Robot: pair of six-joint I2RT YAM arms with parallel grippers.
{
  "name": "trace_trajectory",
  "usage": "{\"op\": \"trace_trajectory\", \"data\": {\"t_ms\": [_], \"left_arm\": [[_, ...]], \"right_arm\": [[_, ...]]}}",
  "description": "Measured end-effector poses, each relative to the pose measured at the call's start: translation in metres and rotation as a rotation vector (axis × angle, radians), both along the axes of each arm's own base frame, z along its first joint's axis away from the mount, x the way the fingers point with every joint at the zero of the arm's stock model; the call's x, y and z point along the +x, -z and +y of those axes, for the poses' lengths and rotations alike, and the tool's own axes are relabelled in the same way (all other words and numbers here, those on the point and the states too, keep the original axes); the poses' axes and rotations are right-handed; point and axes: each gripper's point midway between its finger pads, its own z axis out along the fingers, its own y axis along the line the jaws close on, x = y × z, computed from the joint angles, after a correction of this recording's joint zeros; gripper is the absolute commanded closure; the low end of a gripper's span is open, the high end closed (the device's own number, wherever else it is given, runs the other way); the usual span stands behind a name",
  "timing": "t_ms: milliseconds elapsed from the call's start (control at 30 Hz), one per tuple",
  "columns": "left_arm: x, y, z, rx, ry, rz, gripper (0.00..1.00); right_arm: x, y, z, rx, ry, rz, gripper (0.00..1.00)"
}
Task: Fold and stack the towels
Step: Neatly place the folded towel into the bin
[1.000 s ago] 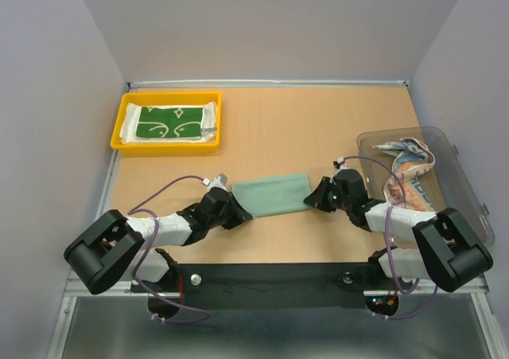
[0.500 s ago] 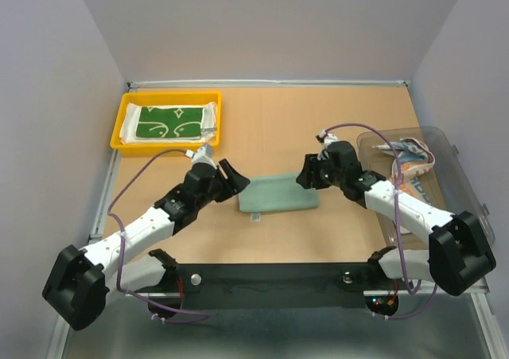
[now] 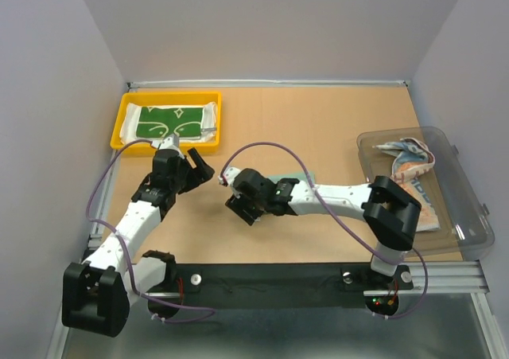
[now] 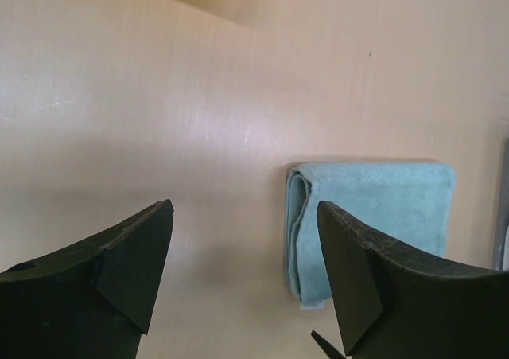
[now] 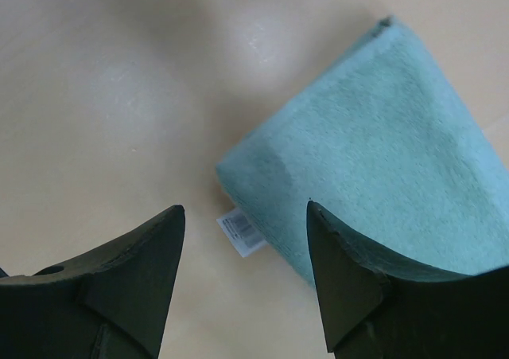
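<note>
Overhead and wrist views. The pale teal-green folded towel [image 4: 374, 208] lies flat on the light wooden desk [image 3: 318, 120], near the middle and between the two arms. In the overhead view the right forearm [image 3: 334, 198] hides most of it. The left wrist view shows the towel's folded layers along the edge that faces the left tool [image 4: 242, 208]. That tool's black fingers stand wide apart above bare desk, near the towel, and hold nothing. The right tool [image 5: 245, 212] hangs over a corner of the towel, also spread wide and empty. A small white label [image 5: 241, 233] sticks out from that corner, in the gap between its fingers.

At the far left, the yellow plastic tray [image 3: 121, 128] holds a dark green towel with white marks [image 3: 171, 122]. It lies on what seems to be a white towel [image 3: 208, 128], though the edges are hard to make out. At the right edge, the clear plastic bin [image 3: 469, 208] contains a crumpled white towel with blue and orange print [image 3: 409, 156].
</note>
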Motion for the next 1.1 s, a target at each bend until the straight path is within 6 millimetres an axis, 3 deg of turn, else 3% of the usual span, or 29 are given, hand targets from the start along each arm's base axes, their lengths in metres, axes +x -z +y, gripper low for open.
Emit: {"op": "trace_trajectory", "data": {"t_ms": [167, 333, 467, 700, 800, 967, 1100], "left_arm": [[-0.007, 0.016, 0.001, -0.006, 0.028, 0.052, 0.15], [-0.005, 0.015, 0.004, -0.011, 0.023, 0.046, 0.16], [-0.004, 0.014, 0.005, -0.013, 0.018, 0.037, 0.16], [-0.005, 0.015, 0.005, -0.015, 0.020, 0.037, 0.14], [-0.005, 0.015, 0.005, -0.015, 0.020, 0.037, 0.12], [-0.006, 0.017, 0.003, -0.030, 0.019, 0.038, 0.03], [-0.012, 0.027, -0.004, -0.077, 0.032, 0.059, 0.02]], "right_arm": [[-0.004, 0.018, 0.015, -0.094, -0.069, -0.047, 0.33], [0.002, 0.038, 0.015, -0.167, -0.081, -0.067, 0.36], [0.008, 0.038, 0.019, -0.174, -0.083, -0.091, 0.42], [0.013, 0.042, 0.013, -0.192, -0.056, -0.125, 0.78], [0.016, 0.042, 0.010, -0.198, -0.041, -0.136, 0.99], [0.016, 0.042, 0.009, -0.162, -0.025, -0.133, 0.99], [0.016, 0.041, 0.003, -0.134, -0.015, -0.122, 0.99]]}}
